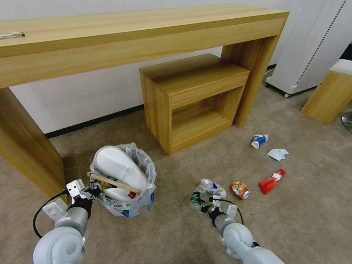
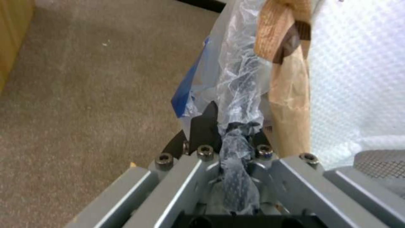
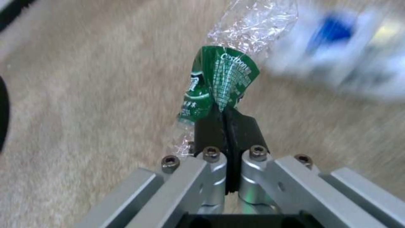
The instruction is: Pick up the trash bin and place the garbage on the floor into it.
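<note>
**Carrying a crushed bottle to the bin**

Holding its catch low over the floor [image 1: 176, 234], the right gripper [image 1: 201, 206] has its fingers pressed together on the clear bottle [image 3: 219, 79], a crumpled one with a green label pinched flat between the pads. To do this step well, I judge the arm should lift the bottle clear above the rim of the trash bin [image 1: 123, 176] before releasing, since the bin is already crowded and a low approach could snag the plastic liner or knock the wooden stick [image 1: 115, 183] lying across the top. The bin should be kept level while the drop is made.

The left gripper [image 1: 96, 190] sits at the near-left edge of the bin, its fingers closed on a bunched fold of the bin's liner, the forearm reaching up and in from the lower left. The right forearm slants up from the lower right, wrist pointing towards the bin, which lies well to its left.

Two white slippers fill most of the bin. To the right of the bin, on the carpet, lie a second clear bottle [image 1: 212, 187], a crushed can [image 1: 239, 190], a red wrapper [image 1: 271, 181], a tissue [image 1: 278, 154] and a blue-white cup [image 1: 259, 140].
</note>
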